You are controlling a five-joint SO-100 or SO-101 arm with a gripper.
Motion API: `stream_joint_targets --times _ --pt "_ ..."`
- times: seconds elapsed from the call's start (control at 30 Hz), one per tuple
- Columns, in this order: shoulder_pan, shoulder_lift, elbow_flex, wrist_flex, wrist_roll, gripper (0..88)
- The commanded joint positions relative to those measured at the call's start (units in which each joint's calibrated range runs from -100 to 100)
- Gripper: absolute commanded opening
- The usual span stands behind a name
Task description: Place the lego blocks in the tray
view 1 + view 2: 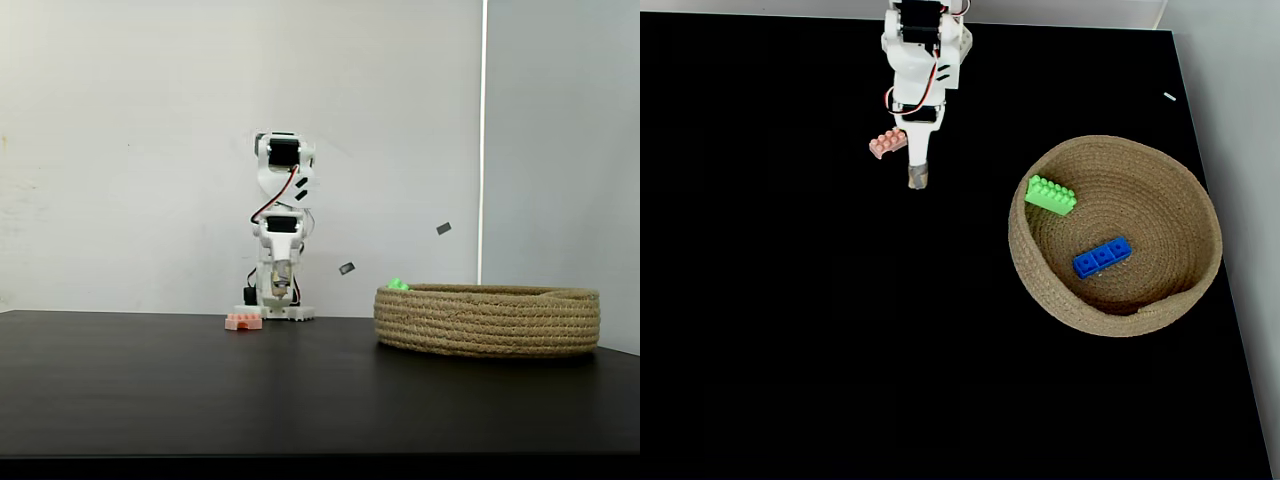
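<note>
Black and matte, the surface (200,390) runs back to a plain white wall (130,150), with a wide bare stretch nearest the camera in a fixed view from the side. Farther in, to the right, sits the tray (487,322), a shallow round basket of coiled tan rope; seen from above in a fixed view, its rim (1040,285) encloses 2 of the lego blocks. The green block (1051,195) leans against the inner wall at the upper left of the tray, and its tip (398,284) just peeks over the rim from the side. The blue block (1102,256) lies flat near the tray's middle, well apart from the green one. Beyond, the salmon-pink block (243,321) rests on the surface close to the foot of the white arm (280,230); from above it (888,144) lies just beside the arm's lower end. The jaws (918,178) point down over the surface, near the pink block, holding nothing; whether they are parted or closed cannot be told.
</note>
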Motion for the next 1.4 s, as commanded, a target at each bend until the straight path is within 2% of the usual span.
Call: stream_joint_targets --times 0.0,0.13,0.33,0.47,0.57,0.93,1.17,1.37 --pt "-1.16 -6.81 3.57 -0.57 0.44 47.2" --pt "0.73 -9.22 5.66 0.77 1.76 47.3" --pt "8.15 -12.06 0.56 3.35 4.35 48.0" --pt "10.13 -13.61 -3.37 2.02 4.74 48.5" --pt "11.86 -16.10 -2.09 0.68 7.03 48.7" --pt "23.32 -19.37 13.96 -15.14 17.44 50.8" --pt "25.38 -10.25 9.04 -13.48 20.66 48.5" --pt "21.26 -0.71 6.21 -13.39 20.22 47.2"
